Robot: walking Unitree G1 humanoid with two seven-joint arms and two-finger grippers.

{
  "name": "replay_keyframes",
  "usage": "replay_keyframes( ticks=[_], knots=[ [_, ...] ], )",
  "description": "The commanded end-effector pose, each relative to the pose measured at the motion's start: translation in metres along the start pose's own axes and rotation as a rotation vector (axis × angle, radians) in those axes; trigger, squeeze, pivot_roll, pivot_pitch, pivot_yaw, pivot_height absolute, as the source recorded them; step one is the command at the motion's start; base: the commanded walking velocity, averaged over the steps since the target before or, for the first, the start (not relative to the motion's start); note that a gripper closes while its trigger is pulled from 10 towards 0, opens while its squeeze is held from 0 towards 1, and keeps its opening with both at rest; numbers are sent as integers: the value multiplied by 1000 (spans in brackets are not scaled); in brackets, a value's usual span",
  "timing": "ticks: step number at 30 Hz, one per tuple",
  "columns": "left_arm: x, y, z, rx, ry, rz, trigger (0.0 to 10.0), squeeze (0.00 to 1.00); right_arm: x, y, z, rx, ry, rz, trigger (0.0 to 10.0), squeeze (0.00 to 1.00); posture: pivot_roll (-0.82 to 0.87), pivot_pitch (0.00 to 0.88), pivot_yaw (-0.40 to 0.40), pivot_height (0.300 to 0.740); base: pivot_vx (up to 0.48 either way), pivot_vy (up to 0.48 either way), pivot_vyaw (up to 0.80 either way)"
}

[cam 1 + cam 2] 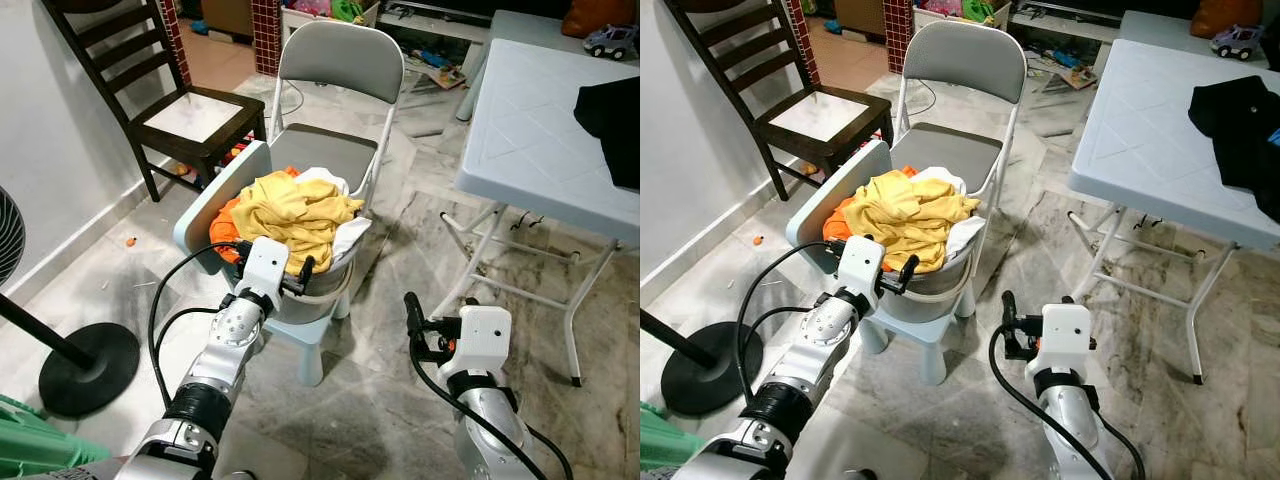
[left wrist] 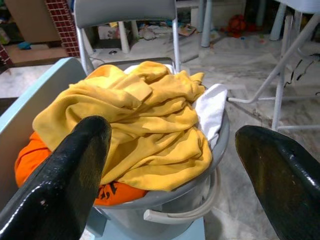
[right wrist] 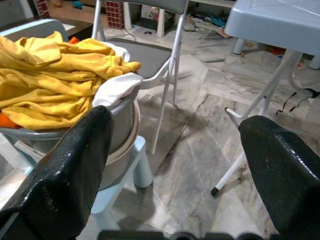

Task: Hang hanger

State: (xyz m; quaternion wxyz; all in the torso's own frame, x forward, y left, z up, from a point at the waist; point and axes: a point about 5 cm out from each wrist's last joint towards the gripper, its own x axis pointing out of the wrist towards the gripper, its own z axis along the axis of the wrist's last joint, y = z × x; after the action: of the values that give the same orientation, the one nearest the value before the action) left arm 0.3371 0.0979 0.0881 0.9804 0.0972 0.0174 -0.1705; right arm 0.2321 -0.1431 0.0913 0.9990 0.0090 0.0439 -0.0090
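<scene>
No hanger can be made out anywhere, so its long axis and the way it lies from either gripper cannot be told; if one is present, it is judged to be buried under the laundry or somewhere not seen here. What can be fixed is the relation of the grippers to the bucket (image 1: 330, 290), a grey one standing on a small pale blue chair (image 1: 300, 345) just in front of a grey folding chair (image 1: 335, 90). The left gripper (image 1: 300, 275) is held right at the near rim of the bucket, its fingers (image 2: 65, 170) spread wide and empty, with the heap lying straight ahead along them. The right gripper (image 1: 412, 315) is held lower and to the right, apart from the bucket over the marble floor (image 1: 400, 400), its fingers (image 3: 75, 165) likewise spread and holding nothing. The left arm is therefore judged the nearer for any reach into the pile. The bucket is filled above its rim: a crumpled yellow garment (image 1: 295, 215) is laid on top, a white cloth (image 1: 345, 235) is draped over the right edge, and an orange garment (image 1: 228, 225) is pressed beneath on the left. The small chair's pale blue backrest rises at the left side of the bucket. A white folding table (image 1: 540, 140) is placed to the right, with a black garment (image 1: 612, 115) on it, and a dark wooden chair (image 1: 170, 100) is set far left
</scene>
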Motion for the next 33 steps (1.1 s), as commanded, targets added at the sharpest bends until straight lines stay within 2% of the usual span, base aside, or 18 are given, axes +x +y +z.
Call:
replay_keyframes(
  ticks=[1,6,12,18,26,33],
  knots=[
    [-2,2,-1,0,-2,6,10000,0,0,1,4,2,-23,3,10000,0,82,108,-69,740,0,0,538],
    [-4,3,-3,0,1,7,10000,0,0,2,4,2,-23,11,10000,0,85,113,-72,740,0,0,557],
    [-6,3,-4,7,2,10,10000,0,1,3,5,0,-28,20,10000,0,91,119,-76,740,358,0,551],
    [-6,3,-4,7,4,8,10000,0,2,4,8,29,-45,7,10000,0,91,118,-74,740,377,0,0],
    [-6,3,-4,13,3,4,10000,0,2,3,9,36,-54,-7,10000,0,96,121,-73,740,368,0,-759],
    [-7,4,-5,6,13,55,10000,0,3,6,8,29,-56,12,10000,0,103,127,-76,740,101,0,-61]
  ],
)
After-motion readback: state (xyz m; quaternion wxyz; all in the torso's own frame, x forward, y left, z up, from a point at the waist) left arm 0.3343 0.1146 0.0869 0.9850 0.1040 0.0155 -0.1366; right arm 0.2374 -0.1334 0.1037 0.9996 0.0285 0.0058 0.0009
